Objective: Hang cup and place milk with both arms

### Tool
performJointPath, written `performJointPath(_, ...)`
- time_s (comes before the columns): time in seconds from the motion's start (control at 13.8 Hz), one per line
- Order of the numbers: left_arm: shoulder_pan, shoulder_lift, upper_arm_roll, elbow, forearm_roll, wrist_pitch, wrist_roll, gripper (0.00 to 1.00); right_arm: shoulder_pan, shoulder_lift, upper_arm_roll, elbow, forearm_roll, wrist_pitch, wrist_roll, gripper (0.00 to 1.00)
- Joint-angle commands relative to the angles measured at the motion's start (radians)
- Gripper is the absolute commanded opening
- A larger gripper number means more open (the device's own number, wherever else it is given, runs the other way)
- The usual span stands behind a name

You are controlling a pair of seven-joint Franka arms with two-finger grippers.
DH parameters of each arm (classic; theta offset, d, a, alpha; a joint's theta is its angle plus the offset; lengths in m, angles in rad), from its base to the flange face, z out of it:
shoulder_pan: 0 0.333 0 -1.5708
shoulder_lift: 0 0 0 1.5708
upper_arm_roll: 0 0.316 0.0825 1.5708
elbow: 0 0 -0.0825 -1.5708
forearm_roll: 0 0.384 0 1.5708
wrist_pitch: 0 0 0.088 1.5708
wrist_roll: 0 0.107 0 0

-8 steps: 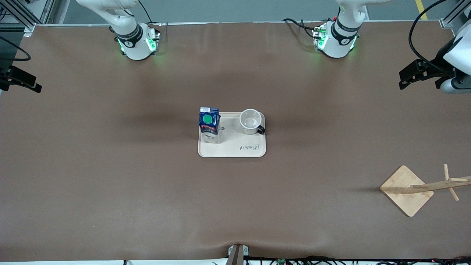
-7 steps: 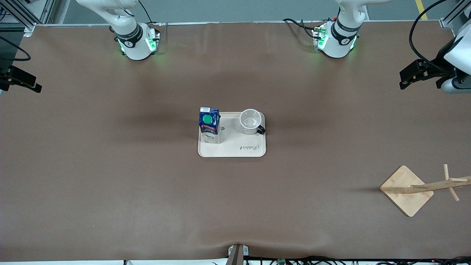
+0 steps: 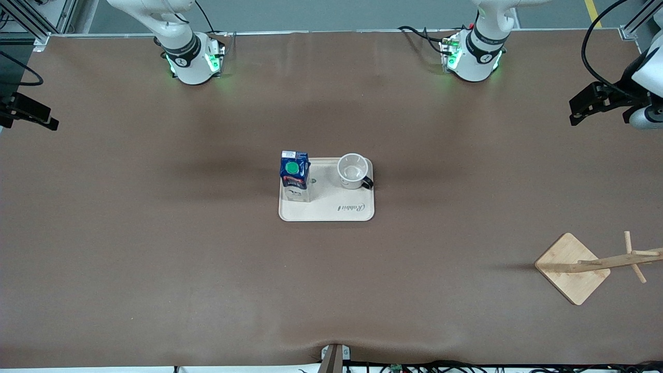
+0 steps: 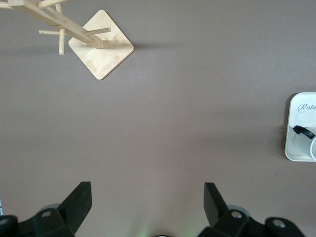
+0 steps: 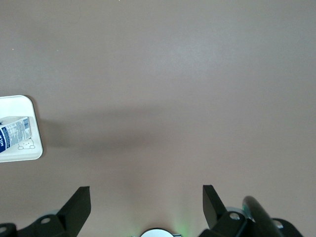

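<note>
Cup (image 3: 353, 172) and milk (image 3: 294, 176) share tray (image 3: 331, 212); rack (image 3: 595, 264) cut off.

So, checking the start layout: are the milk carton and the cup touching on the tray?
Apart. The front view shows bare tray between the milk carton and the cup.

Even, soft overhead light on my feeds.
Faint shadows flank the tray (image 3: 326, 212); all views look sharp.

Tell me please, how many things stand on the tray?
2. The milk stands at the tray's end toward the right arm; the cup stands upright at its end toward the left arm. Nothing seems hidden.
</note>
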Motion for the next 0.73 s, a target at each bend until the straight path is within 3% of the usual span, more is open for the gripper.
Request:
performJointPath(0.0,-0.002,0.006,-0.024,0.005,0.022,-0.013,-0.011,1.0,-0.004,0.001,0.001,0.005,-0.017,-0.007,-0.01,1.0)
performJointPath(0.36,-0.018,0.049,-0.079,-0.023,0.019,-0.012,-0.099,1.0,-0.008,0.008,0.001,0.011,-0.017,-0.005,-0.014,1.0)
performJointPath(0.51,-0.018,0.074,-0.151,-0.036,0.009,0.029,-0.233,1.0,-0.007,0.022,0.001,0.024,-0.017,-0.005,-0.016,1.0)
performJointPath(0.65,-0.017,0.072,-0.237,-0.119,0.009,0.109,-0.365,1.0,-0.002,0.022,0.001,0.025,-0.017,-0.005,-0.014,1.0)
